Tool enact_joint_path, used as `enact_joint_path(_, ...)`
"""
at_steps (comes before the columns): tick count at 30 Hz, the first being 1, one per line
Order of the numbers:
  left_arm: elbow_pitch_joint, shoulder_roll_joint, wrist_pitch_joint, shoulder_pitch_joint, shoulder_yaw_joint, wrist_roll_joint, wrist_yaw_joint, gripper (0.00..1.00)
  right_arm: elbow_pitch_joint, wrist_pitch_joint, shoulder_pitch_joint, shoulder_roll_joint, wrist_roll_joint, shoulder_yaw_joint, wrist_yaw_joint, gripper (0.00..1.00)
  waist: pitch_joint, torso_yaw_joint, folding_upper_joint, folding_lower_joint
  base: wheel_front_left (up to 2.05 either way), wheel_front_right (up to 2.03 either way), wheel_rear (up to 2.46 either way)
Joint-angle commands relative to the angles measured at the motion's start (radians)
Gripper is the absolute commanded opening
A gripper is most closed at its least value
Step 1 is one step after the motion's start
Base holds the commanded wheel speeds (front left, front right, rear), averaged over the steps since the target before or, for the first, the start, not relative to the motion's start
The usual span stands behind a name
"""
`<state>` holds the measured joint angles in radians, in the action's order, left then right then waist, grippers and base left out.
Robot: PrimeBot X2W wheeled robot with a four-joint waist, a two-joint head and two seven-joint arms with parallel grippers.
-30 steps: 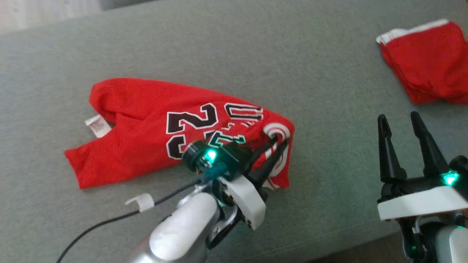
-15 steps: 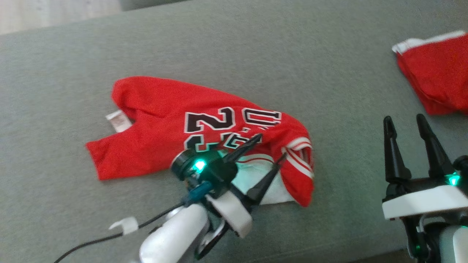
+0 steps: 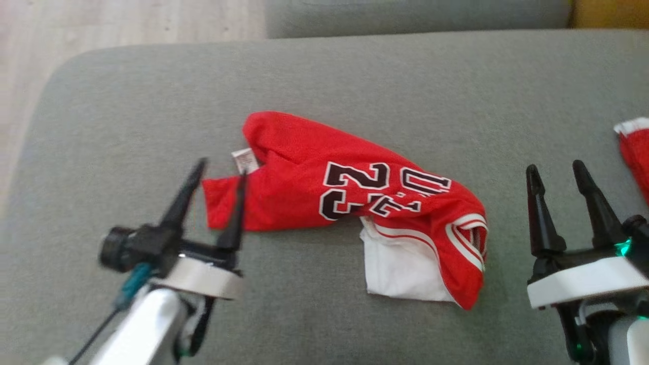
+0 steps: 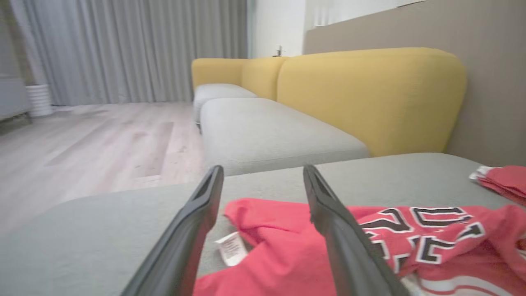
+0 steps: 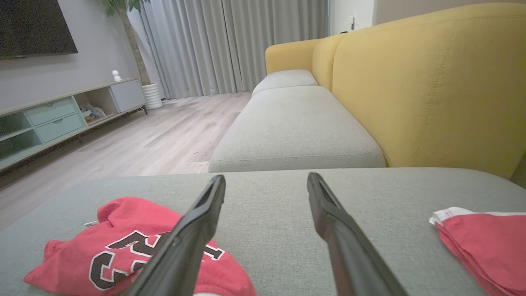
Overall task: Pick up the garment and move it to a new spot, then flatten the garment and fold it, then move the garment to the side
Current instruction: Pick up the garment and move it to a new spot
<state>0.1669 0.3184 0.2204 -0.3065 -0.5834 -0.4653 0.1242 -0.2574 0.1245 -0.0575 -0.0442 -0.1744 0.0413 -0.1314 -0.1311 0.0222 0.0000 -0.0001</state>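
The red jersey (image 3: 355, 197) is laid crumpled mid-cushion (image 3: 152, 101); the left gripper (image 3: 223, 168) and right gripper (image 3: 554, 167) are held spread, empty.

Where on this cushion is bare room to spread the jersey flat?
Free: the wide band of grey cushion beyond the jersey, and the near strip between left gripper and right gripper. Crowded: the right end, by the folded red garment.

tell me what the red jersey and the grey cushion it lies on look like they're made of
Red jersey: probably a thin synthetic mesh knit with a matte finish. A fine pinhole texture shows on the red cloth, and it lies in limp folds.
Grey cushion: seemingly woven upholstery fabric over padding, also matte. It has a faint flecked weave and a soft rounded corner.
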Motion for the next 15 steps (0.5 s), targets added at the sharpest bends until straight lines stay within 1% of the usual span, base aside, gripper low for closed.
enact_joint_path(1,-0.034,0.035,0.013,-0.011,0.060,-0.007,0.014,1.00,-0.042,0.008,0.002,-0.006,0.009,-0.023,0.001,1.00,0.023,0.029,0.0000,0.0001,0.00,0.00,0.00)
enact_joint_path(4,-0.040,0.062,0.029,0.034,0.130,-0.029,0.046,1.00,-0.044,0.015,-0.012,-0.006,0.016,-0.025,0.001,1.00,0.037,0.046,0.0000,0.0001,0.00,0.00,0.00)
enact_joint_path(7,-0.049,0.081,0.035,0.083,0.176,-0.041,0.069,1.00,-0.048,0.022,-0.031,-0.006,0.018,-0.025,0.001,1.00,0.053,0.054,0.0000,0.0001,0.00,0.00,0.00)
enact_joint_path(12,-0.068,0.105,0.025,0.147,0.187,-0.046,0.087,1.00,-0.056,0.033,-0.076,-0.006,0.014,-0.024,0.001,1.00,0.086,0.049,0.0000,0.0001,0.00,0.00,0.00)
enact_joint_path(15,-0.091,0.124,-0.007,0.187,0.179,-0.045,0.101,1.00,-0.061,0.041,-0.106,-0.006,0.009,-0.027,0.001,1.00,0.112,0.037,0.0000,0.0001,0.00,0.00,0.00)
